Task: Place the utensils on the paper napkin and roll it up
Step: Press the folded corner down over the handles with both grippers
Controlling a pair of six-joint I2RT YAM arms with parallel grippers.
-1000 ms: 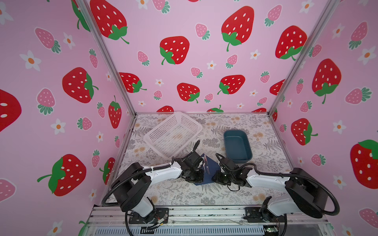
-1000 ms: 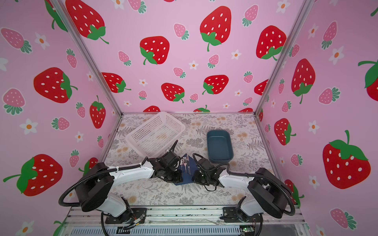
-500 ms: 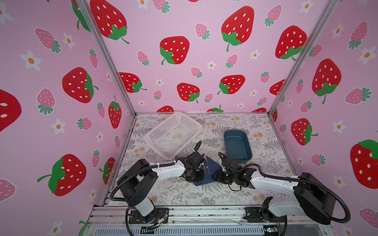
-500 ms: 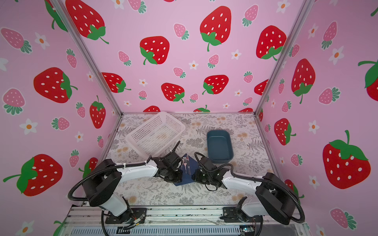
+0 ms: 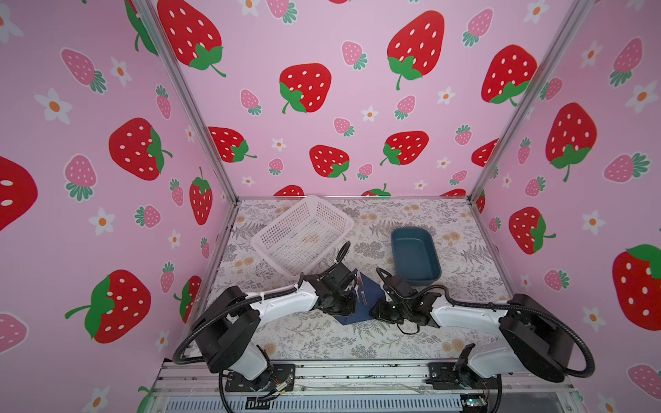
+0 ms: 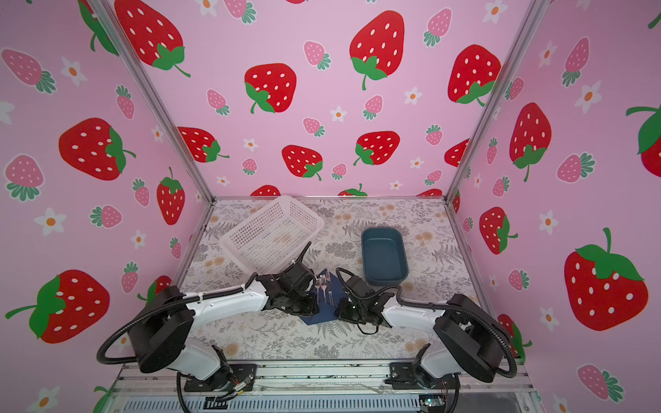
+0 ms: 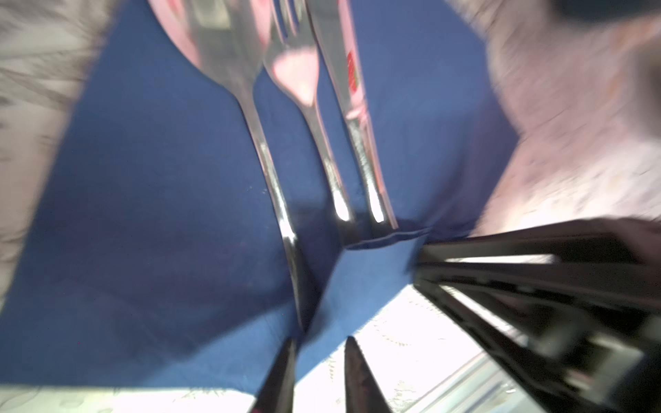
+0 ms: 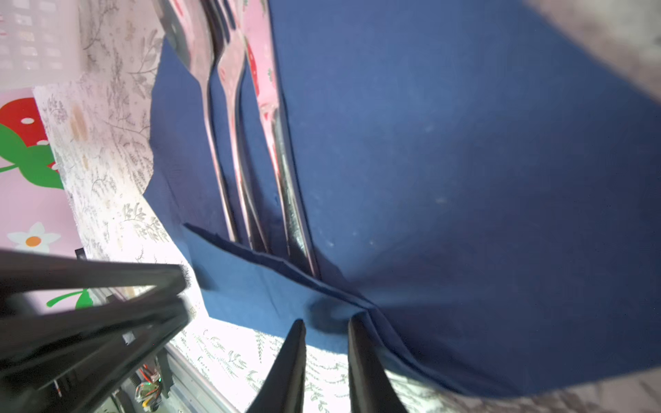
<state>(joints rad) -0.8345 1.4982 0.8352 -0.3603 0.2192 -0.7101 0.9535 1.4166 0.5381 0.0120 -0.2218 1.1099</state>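
The navy paper napkin (image 5: 370,298) (image 6: 323,315) lies between my two grippers in both top views. The utensils (image 6: 326,286) rest on it side by side: spoon (image 7: 229,53), fork (image 7: 297,71) and knife (image 7: 343,71). The napkin's (image 8: 465,178) near edge is folded up over the handle ends (image 8: 257,229). My left gripper (image 7: 320,341) (image 5: 346,310) sits at that fold's left end, jaws a narrow gap apart with the tabletop showing between them. My right gripper (image 8: 327,321) (image 5: 378,310) is open by a narrow gap at the fold's right end, one fingertip (image 8: 357,325) tucked against the paper.
A white mesh basket (image 5: 304,232) stands at the back left, close behind the left wrist. A teal tray (image 5: 415,255) stands at the back right, just beyond the right wrist. The metal frame rail (image 5: 357,372) runs along the table's front edge. Pink walls enclose three sides.
The left jaws have parted a little from nearly shut. Both grippers have stayed at the napkin's near edge; the right arm's elbow has swung outward and back.
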